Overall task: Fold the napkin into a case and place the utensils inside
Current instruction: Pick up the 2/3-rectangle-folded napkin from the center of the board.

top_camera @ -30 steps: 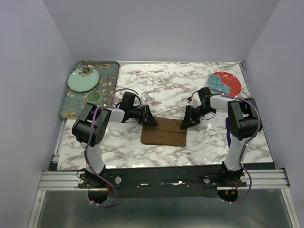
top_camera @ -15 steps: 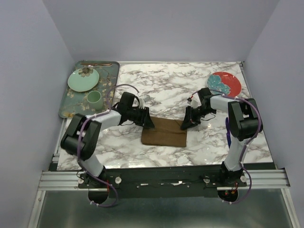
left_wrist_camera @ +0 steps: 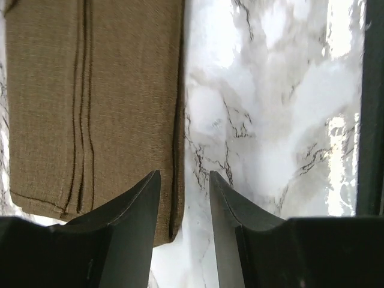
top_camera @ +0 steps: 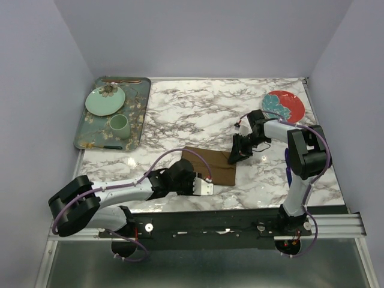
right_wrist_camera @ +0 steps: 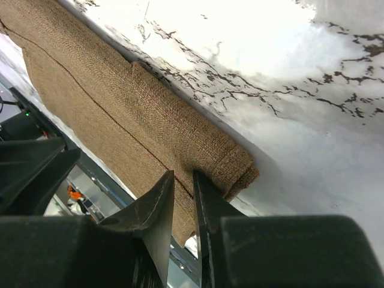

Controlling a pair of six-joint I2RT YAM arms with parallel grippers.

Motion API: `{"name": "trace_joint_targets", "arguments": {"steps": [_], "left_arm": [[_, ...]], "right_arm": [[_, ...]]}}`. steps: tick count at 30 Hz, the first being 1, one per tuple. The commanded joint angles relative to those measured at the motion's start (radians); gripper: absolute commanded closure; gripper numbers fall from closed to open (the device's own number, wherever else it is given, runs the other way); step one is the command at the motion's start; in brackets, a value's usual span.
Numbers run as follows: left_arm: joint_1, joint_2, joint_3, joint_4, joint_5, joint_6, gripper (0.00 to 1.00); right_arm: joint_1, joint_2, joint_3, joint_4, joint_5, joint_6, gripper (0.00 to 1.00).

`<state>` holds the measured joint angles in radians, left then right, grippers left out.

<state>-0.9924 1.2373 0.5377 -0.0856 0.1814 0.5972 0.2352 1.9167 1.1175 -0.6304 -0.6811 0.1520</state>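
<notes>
The napkin (top_camera: 216,168) lies as a narrow brown folded rectangle on the marble, seen also in the left wrist view (left_wrist_camera: 90,90) and the right wrist view (right_wrist_camera: 138,120). My left gripper (top_camera: 193,181) hovers low over its near left corner. Its jaws (left_wrist_camera: 184,174) are open and straddle the cloth's near edge, with nothing held. My right gripper (top_camera: 233,157) is at the far right corner, its jaws (right_wrist_camera: 183,174) narrowly shut on the folded edge. A copper-brown utensil (top_camera: 120,80) rests along the tray's far rim. A slim dark stick (top_camera: 112,146) lies by the tray's near rim.
A dark green floral tray (top_camera: 139,114) at the far left carries a pale green plate (top_camera: 105,100) and a green cup (top_camera: 118,123). A red plate (top_camera: 283,105) sits at the far right. The black front rail (left_wrist_camera: 372,120) runs close beside the napkin.
My left arm has swung from the napkin's far left corner round to its near left corner, stretched low across the front, and its jaws have widened. The right gripper has stayed put.
</notes>
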Motion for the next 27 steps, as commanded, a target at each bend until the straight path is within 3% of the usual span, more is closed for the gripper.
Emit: {"name": "trace_joint_targets", "arguments": {"steps": [1, 9, 14, 17, 22, 27], "left_arm": [[-0.071, 0.051, -0.024, 0.132, -0.207, 0.130, 0.51], [-0.134, 0.161, -0.064, 0.222, -0.264, 0.222, 0.52], [-0.137, 0.231, -0.065, 0.230, -0.280, 0.271, 0.58], [-0.137, 0.240, -0.056, 0.215, -0.260, 0.279, 0.74], [-0.149, 0.151, 0.002, 0.040, -0.134, 0.237, 1.00], [-0.150, 0.100, 0.088, -0.146, 0.012, 0.181, 1.00]], "right_arm": [[0.021, 0.042, -0.028, -0.008, 0.202, -0.069, 0.72], [0.024, 0.061, -0.004, -0.026, 0.206, -0.077, 0.72], [0.026, 0.065, 0.004, -0.037, 0.206, -0.089, 0.72], [0.030, 0.062, 0.002, -0.041, 0.210, -0.098, 0.72], [0.036, 0.038, -0.021, -0.049, 0.213, -0.121, 0.72], [0.044, 0.008, -0.051, -0.054, 0.210, -0.143, 0.72]]}}
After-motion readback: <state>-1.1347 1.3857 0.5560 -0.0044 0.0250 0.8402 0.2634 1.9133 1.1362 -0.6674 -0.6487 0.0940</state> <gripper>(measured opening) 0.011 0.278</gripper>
